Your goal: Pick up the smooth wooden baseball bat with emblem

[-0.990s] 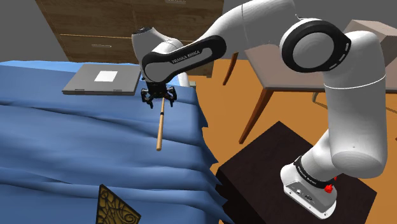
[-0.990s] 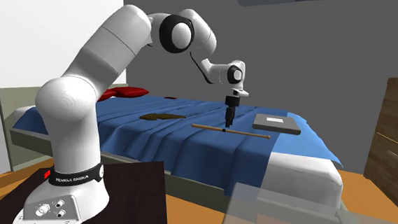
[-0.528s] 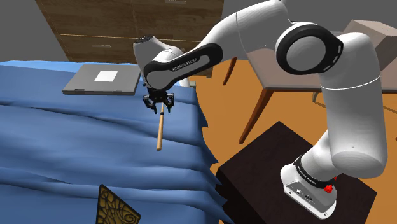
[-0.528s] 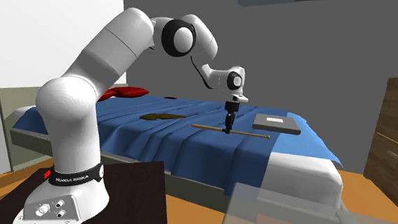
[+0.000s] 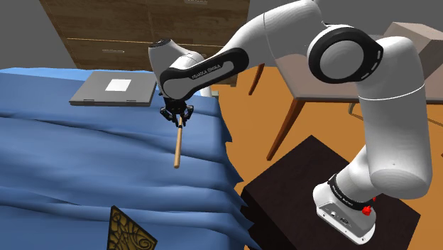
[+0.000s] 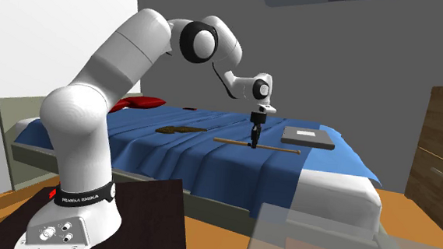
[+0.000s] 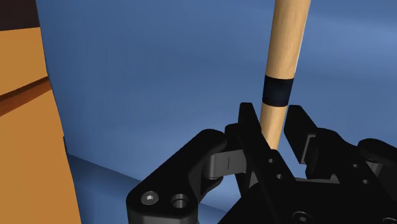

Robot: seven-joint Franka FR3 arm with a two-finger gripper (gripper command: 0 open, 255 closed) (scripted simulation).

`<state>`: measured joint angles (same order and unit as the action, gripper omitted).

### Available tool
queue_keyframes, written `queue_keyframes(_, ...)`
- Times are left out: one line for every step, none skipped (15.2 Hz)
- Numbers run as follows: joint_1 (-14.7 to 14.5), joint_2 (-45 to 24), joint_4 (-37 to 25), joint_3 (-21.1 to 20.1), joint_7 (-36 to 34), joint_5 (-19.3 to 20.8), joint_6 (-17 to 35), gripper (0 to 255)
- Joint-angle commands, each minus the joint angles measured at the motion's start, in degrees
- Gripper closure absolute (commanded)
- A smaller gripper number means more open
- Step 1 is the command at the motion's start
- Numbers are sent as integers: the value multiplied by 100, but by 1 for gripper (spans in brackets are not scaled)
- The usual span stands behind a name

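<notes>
Pale wood ringed by 1 dark band, the baseball bat (image 7: pixel 284 57) lies flat on the blue bedspread (image 5: pixel 78 163), close to the bed's edge on the shoulder view's right. The black gripper (image 5: pixel 177 118) is down over the middle of it, pointing straight down, its 2 fingers (image 7: pixel 249 130) narrowly apart on either side of the shaft, with a thin strip of blue between the wood and one of them, so the bat is not clasped. A flat grey slab (image 5: pixel 113 89) with a white square lies near one end of the bat, and a dark patterned piece (image 5: pixel 128 231) lies well apart.
</notes>
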<state>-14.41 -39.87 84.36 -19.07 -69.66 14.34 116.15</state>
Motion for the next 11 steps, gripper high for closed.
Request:
queue_keyframes(4,-6,22,8,-8,-1,-17,255)
queue_keyframes(9,33,7,-1,-1,-14,-70,255)
queue_keyframes(13,72,-9,-10,7,-26,-124,255)
queue_keyframes(17,109,-27,-19,15,-39,-178,255)
queue_keyframes(20,146,-47,-27,22,-51,-233,255)
queue_keyframes(23,180,-71,-35,30,-63,-290,255)
queue_keyframes(26,214,-95,-43,37,-75,-347,255)
queue_keyframes(29,247,-120,-51,44,-87,-403,255)
queue_keyframes(31,280,-146,-58,52,-99,-461,255)
queue_keyframes(33,311,-174,-65,59,-110,-519,255)
queue_keyframes(35,342,-204,-72,66,-121,-578,255)
